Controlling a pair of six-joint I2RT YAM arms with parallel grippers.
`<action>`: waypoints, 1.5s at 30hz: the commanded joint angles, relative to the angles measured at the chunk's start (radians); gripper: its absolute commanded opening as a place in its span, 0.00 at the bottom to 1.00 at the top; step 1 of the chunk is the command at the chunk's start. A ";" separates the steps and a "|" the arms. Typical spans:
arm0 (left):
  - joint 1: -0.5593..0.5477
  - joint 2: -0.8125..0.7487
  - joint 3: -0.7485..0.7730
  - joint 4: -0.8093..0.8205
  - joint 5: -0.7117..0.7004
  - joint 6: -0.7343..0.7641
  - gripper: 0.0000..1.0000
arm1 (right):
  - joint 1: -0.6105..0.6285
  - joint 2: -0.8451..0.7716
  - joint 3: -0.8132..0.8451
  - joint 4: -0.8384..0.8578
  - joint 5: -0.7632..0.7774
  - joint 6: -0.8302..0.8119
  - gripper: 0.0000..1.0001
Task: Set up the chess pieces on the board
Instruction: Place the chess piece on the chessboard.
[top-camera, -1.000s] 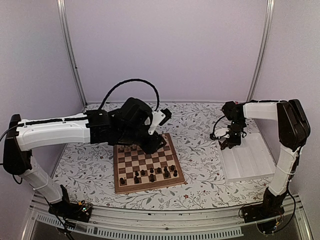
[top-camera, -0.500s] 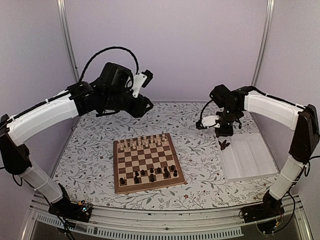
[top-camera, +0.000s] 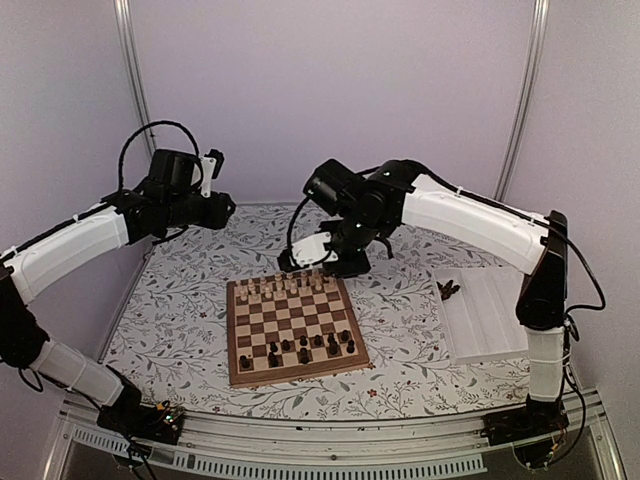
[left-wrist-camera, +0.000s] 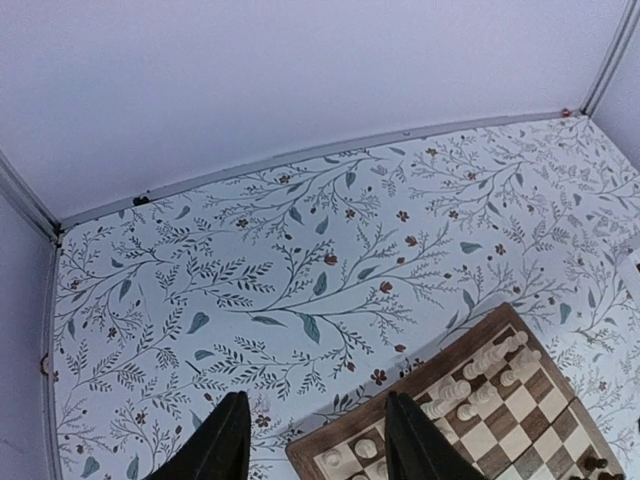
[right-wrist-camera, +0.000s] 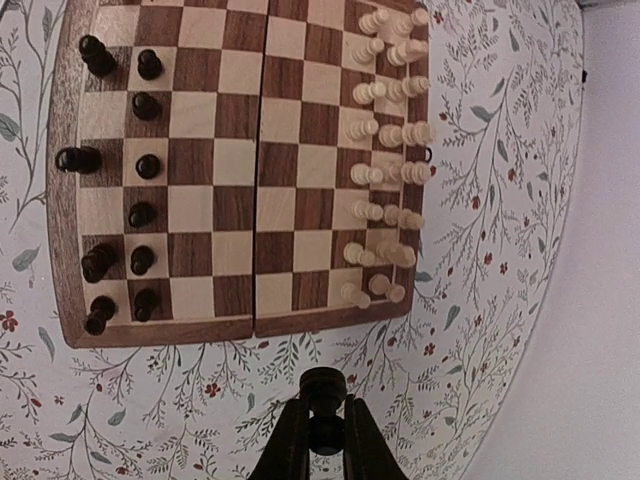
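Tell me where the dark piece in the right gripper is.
Right wrist view: dark piece pinched in the right gripper, over the cloth just beside the board.

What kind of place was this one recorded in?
Probably a lab test cell, not a home: plain lilac walls on metal posts, left arm and right arm bolted to a rail, a chessboard on a floral-covered table.

No legible text, label, brand, number or sign in any view.
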 joint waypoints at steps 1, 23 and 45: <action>0.036 -0.077 -0.006 0.095 -0.033 -0.016 0.47 | 0.103 0.137 0.153 -0.051 0.010 -0.061 0.11; 0.061 -0.146 -0.023 0.101 0.001 -0.020 0.48 | 0.271 0.390 0.264 0.196 -0.047 -0.160 0.10; 0.063 -0.145 -0.023 0.100 0.019 -0.016 0.49 | 0.280 0.457 0.268 0.224 -0.076 -0.162 0.10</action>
